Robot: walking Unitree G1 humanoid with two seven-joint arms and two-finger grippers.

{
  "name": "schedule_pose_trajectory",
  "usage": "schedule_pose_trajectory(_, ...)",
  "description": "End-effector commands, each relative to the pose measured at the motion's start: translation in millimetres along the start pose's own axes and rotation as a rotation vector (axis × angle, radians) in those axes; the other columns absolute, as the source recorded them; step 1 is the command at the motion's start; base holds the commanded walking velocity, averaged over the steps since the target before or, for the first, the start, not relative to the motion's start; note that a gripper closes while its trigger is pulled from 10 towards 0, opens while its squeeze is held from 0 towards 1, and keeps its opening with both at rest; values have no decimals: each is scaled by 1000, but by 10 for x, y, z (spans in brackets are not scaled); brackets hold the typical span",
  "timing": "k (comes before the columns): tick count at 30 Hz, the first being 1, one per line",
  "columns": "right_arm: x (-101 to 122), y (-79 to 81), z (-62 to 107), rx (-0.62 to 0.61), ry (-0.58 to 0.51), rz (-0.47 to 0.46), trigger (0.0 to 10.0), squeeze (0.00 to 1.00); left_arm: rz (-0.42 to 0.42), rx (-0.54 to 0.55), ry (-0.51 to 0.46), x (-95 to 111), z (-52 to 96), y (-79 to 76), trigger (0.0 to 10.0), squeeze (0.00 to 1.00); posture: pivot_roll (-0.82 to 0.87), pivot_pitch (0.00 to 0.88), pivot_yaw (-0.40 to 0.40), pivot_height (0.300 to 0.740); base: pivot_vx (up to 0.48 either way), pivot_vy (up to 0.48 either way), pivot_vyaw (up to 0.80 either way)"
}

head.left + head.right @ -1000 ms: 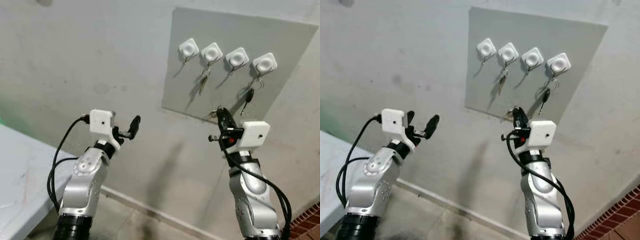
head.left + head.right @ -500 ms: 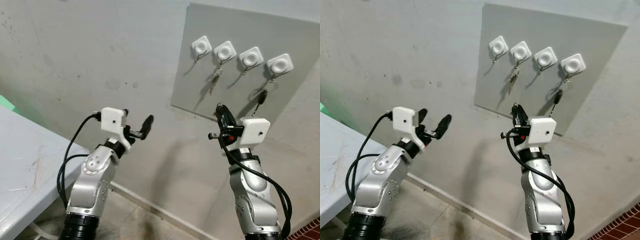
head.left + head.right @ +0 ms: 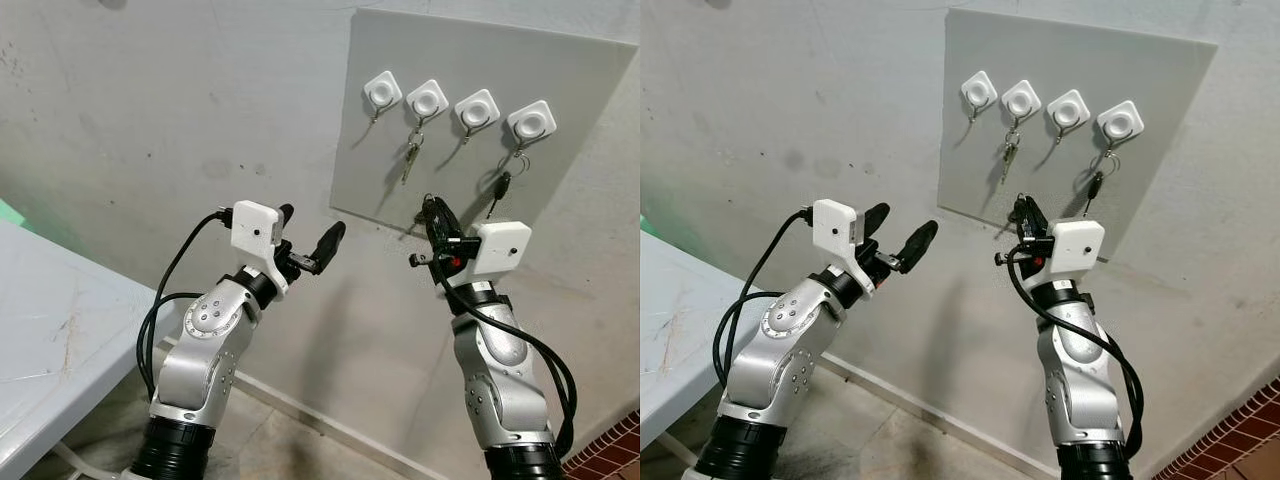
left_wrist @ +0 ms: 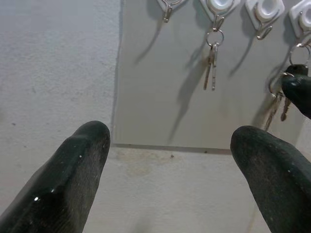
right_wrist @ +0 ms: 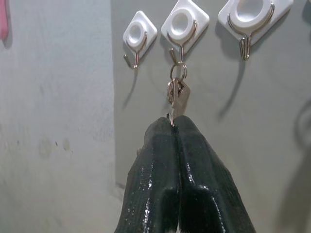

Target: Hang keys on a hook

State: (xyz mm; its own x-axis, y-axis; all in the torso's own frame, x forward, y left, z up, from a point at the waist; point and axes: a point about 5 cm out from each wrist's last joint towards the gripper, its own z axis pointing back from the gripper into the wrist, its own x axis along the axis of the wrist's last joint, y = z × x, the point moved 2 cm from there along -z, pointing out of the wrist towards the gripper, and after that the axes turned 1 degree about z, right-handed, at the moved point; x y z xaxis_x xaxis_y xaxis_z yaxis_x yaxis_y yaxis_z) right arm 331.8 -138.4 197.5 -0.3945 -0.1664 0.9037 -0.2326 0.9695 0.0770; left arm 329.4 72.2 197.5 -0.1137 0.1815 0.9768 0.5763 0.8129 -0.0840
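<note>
The right gripper (image 5: 174,127) pinches a light, slippery metal key set (image 4: 276,103) between closed fingers, best gripped below its ring, while the left gripper (image 4: 172,160) gapes wide below the hooks (image 3: 455,104)

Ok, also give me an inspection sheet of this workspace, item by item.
Surface: grey board on the wall, with four white hooks.
Job's things: first hook and third hook bare; hung keys on the second; black key on the fourth.
Clutter: nothing seen.
Grippers: left gripper open, off the wall; right gripper shut on held keys, below the hooks.
Cables: black cables looped along both arms.
Surroundings: table at left.
</note>
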Motion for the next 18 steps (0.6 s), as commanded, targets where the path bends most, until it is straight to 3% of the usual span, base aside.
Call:
schedule_pose_trajectory(1, 66, -35, -61, -19, -33, -24, 10000, 0, -14, -49, -23, 94, -41, -90, 10000, 0, 29, 0, -43, 740, 0, 0, 0)
schedule_pose_trajectory(8, 107, -67, -218, -38, -61, -123, 10000, 0, -3, -112, -27, 118, -40, -220, 10000, 0, 34, 0, -42, 740, 0, 0, 0)
schedule_pose_trajectory(18, 264, -143, -482, -41, -125, -230, 10000, 0, -1, -130, -36, 176, -56, -253, 10000, 0, 36, 5, -42, 740, 0, 0, 0)
